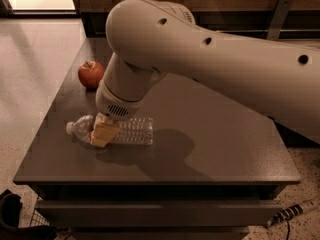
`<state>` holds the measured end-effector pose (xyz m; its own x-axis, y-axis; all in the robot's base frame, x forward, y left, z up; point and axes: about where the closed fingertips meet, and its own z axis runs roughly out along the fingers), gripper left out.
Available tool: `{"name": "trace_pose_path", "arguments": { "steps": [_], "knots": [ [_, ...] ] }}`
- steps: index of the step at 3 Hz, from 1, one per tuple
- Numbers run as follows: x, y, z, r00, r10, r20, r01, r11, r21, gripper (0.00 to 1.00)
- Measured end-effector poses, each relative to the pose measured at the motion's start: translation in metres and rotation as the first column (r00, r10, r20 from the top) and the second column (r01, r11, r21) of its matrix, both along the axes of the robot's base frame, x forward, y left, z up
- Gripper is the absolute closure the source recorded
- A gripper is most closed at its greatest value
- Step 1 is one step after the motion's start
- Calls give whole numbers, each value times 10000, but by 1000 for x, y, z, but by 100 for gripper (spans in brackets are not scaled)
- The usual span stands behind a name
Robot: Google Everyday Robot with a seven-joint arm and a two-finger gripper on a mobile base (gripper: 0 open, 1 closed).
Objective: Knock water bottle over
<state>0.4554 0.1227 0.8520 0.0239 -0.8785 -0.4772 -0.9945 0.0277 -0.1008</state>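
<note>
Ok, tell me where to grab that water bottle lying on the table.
I'd take the water bottle by its ribbed middle, from above, closing across its width: it lies flat, cap pointing left. The gripper sits over its shoulder.

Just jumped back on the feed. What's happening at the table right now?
The robot's arm is bent down over the table, with its end effector right at the water bottle, near the neck end. The bottle lies on its side, cap pointing left, so it's already down. An apple sits behind it, apart from the bottle.
</note>
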Motion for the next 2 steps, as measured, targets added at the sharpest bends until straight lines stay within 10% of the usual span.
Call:
{"name": "trace_pose_path", "arguments": {
  "steps": [2],
  "knots": [
    [-1,0,1,10000,6,28,-6,10000,-3,0]
  ]
}}
